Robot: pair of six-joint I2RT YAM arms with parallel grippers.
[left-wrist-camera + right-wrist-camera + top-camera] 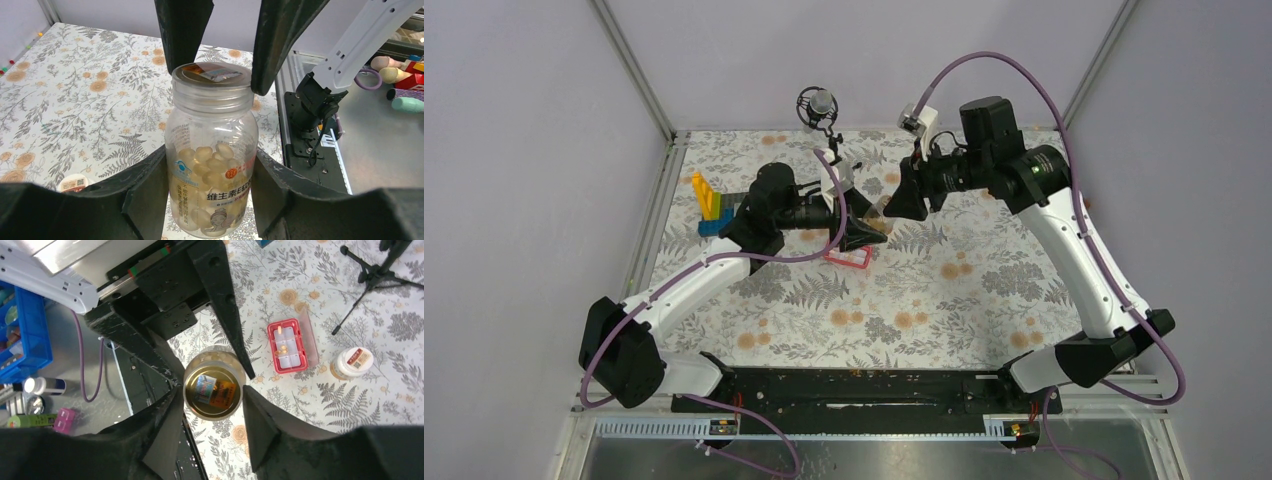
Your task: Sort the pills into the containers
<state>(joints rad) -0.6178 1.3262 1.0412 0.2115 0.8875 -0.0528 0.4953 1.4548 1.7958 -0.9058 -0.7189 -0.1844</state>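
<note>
My left gripper [210,156] is shut on a clear yellowish bottle [212,125], held tilted above the cloth and part full of pale yellow pills [207,162]. My right gripper [212,391] reaches in from the other side, its fingers [272,45] pressed against both sides of the bottle's cap [213,389]. In the top view the two grippers meet at the bottle [879,213]. On the cloth lies the pink compartment box [286,346], lid open, with a few orange pills [281,347] in it. The white-capped bottle [352,363] stands beside it.
A blue, yellow and grey toy-brick block [709,205] stands at the left of the flowered cloth. A small microphone stand [819,108] is at the back edge. The arms' black base rail [864,385] runs along the near edge.
</note>
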